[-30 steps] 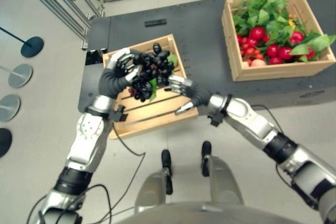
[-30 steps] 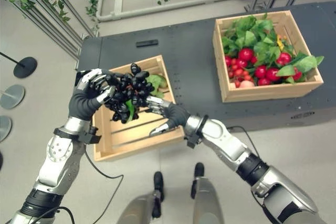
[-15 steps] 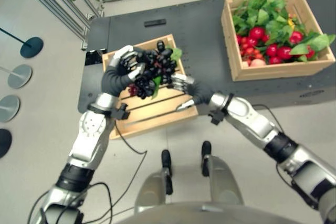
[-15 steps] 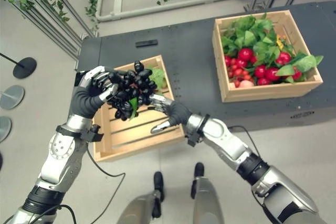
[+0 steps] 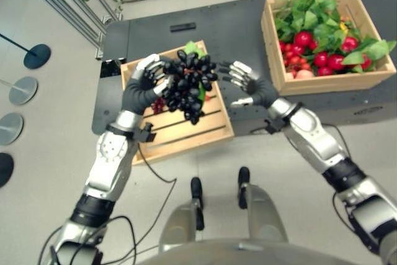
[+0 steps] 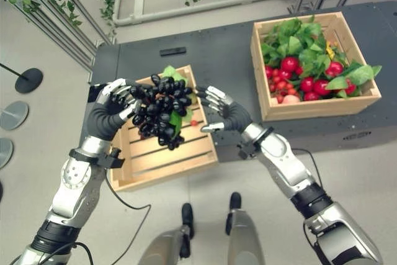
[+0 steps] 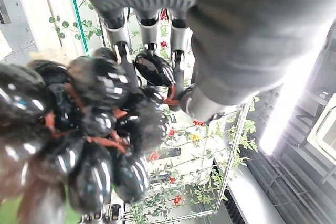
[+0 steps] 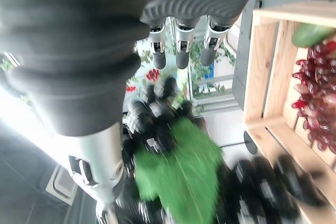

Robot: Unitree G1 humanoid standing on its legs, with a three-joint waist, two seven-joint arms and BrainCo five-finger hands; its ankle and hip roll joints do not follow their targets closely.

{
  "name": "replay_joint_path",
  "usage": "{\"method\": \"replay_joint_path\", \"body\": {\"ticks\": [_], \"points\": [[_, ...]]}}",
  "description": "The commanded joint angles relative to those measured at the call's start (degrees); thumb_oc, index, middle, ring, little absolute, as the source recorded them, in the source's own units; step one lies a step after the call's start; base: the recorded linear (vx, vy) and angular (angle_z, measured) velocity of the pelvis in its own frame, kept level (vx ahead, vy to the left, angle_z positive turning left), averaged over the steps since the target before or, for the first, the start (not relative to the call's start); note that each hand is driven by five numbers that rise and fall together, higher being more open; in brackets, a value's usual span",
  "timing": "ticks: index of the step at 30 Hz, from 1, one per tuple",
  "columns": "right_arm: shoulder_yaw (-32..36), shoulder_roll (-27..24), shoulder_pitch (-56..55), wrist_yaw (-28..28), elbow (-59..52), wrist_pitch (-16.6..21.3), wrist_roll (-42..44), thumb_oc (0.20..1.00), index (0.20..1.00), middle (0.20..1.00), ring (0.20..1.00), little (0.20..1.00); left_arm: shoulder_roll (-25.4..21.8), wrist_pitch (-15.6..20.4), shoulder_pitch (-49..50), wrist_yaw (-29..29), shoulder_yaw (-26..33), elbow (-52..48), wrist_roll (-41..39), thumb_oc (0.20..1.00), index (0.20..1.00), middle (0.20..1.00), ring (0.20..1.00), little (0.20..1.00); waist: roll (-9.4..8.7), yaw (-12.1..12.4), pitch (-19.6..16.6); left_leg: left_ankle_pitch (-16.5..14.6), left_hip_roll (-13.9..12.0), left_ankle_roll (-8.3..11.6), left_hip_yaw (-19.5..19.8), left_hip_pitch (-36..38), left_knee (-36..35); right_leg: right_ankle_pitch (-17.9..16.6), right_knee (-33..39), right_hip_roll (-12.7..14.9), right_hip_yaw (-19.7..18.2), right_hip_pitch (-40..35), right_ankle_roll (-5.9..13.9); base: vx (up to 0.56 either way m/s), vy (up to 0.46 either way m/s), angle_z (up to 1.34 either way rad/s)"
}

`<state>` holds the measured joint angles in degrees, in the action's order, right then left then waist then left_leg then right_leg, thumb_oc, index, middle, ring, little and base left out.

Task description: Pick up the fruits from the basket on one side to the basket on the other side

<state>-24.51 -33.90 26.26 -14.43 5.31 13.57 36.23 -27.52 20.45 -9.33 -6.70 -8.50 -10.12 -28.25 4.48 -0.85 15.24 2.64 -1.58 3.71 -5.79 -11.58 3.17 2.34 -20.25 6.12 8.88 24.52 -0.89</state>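
A bunch of black grapes [image 5: 186,82] with a green leaf hangs above the left wooden crate [image 5: 186,136]. My left hand [image 5: 141,88] is shut on the bunch's left side; in the left wrist view its fingers [image 7: 123,40] curl into the grapes [image 7: 89,129]. My right hand [image 5: 251,88] hovers open just right of the bunch, fingers spread toward it, apart from it. In the right wrist view the straight fingers [image 8: 181,45] point at the bunch [image 8: 178,171]. A bunch of red grapes [image 8: 317,98] lies in the left crate.
A second wooden crate [image 5: 273,44] at the back right of the dark table [image 5: 236,41] holds red fruit and green leaves. A small black bar [image 5: 183,27] lies on the table behind the left crate. Round stand bases [image 5: 37,55] sit on the floor at the left.
My right hand has come out from under the bunch and moved right, still spread open. My left hand still holds the black grapes in about the same place.
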Motion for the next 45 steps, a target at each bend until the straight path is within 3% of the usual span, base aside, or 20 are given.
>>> {"method": "replay_joint_path", "body": {"ticks": [1, 16, 33, 45], "points": [[1.76, 4.32, 0.61, 1.83, -0.79, 5.28, 2.57, 1.000, 1.000, 1.000, 1.000, 1.000, 0.21, 4.67, -1.40, 0.41, -0.15, -5.06, -2.34, 0.200, 0.200, 0.200, 0.200, 0.200, -1.75, -0.71, -3.33, -4.56, 3.88, -3.68, -0.75, 0.14, 1.87, -1.26, 4.65, -0.75, -2.07, -3.09, 5.57, 0.00, 0.000, 0.00], [-6.84, 12.96, 1.70, -0.63, 5.26, 3.09, 10.51, 1.000, 1.000, 1.000, 1.000, 1.000, 1.13, 4.63, -3.52, 1.64, -3.36, -5.79, -2.69, 0.200, 0.200, 0.200, 0.200, 0.200, -0.99, -0.27, -3.13, -4.79, 3.90, -3.68, -0.99, -0.10, 2.31, -1.02, 3.98, -0.66, -2.25, -2.65, 5.41, 0.00, 0.000, 0.00], [-12.63, 16.63, 4.65, -0.38, 10.89, 1.80, 9.60, 1.000, 1.000, 1.000, 1.000, 1.000, 0.89, 4.84, -5.96, 1.91, -5.40, -6.58, -3.35, 0.200, 0.200, 0.200, 0.200, 0.200, 0.28, 0.74, -2.29, -4.78, 4.18, -3.71, -0.86, -0.62, 2.50, -0.80, 3.23, -0.30, -2.05, -1.87, 5.52, 0.00, 0.000, 0.00], [-17.80, 18.29, 8.00, -5.48, 9.81, -1.43, 15.70, 1.000, 1.000, 1.000, 1.000, 1.000, 0.43, 5.00, -6.53, 0.91, -6.28, -7.10, -3.61, 0.200, 0.200, 0.200, 0.200, 0.200, 1.92, 1.58, -2.18, -4.60, 4.48, -3.77, -0.97, -0.63, 2.34, -0.83, 2.94, 0.02, -2.45, -1.33, 5.46, 0.00, 0.000, 0.00]]}}
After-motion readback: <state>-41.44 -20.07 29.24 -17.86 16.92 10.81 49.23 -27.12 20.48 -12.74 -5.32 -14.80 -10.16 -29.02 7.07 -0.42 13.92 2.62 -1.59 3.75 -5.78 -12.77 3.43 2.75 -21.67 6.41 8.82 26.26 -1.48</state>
